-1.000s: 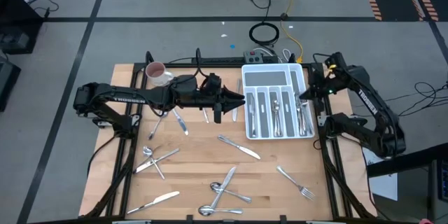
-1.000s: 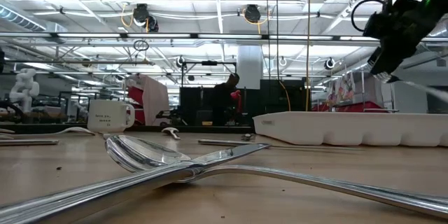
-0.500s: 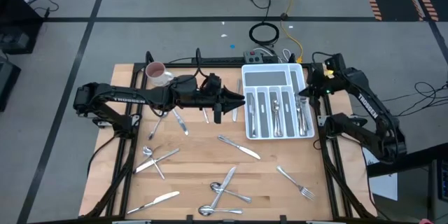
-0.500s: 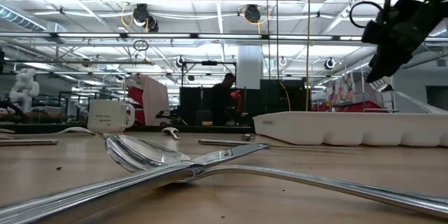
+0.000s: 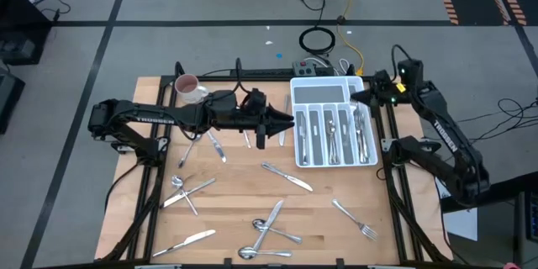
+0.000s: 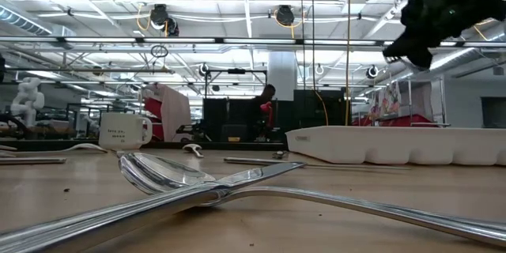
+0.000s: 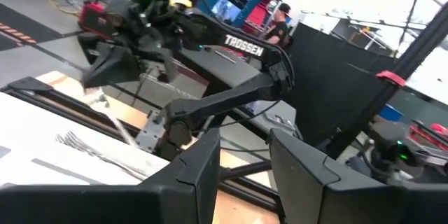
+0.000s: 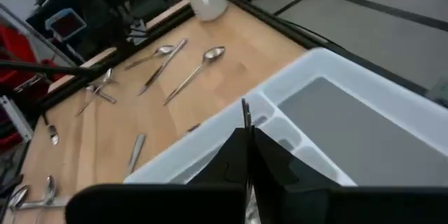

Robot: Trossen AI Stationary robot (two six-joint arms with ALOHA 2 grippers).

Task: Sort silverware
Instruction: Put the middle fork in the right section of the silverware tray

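Silver-coloured cutlery is in two places on my desk: several pieces already lie in the slots of the white tray [image 5: 329, 123] near the far right corner, and the rest of the silverware [image 5: 270, 229] is scattered over the wooden top, mostly toward the near edge and the left side, so I judge that the sorting is only partly done. My right gripper [image 5: 356, 97] hangs above the far end of the tray, over its right-hand slots, with the fingers [image 8: 241, 155] pressed fully together. In its wrist view a thin bright sliver stands up between the tips, but I cannot say if this is a held piece or only a reflection. The height over the slots is too great for a drop, I think. My left gripper [image 5: 271, 124] waits just beside the left wall of the tray, stretched over the middle of the desk, with its fingers [image 7: 197, 170] partly apart and nothing between them. It stays outside the tray probably to leave room for the other arm. A white mug [image 5: 187, 87] stands at the far left corner, away from the work.
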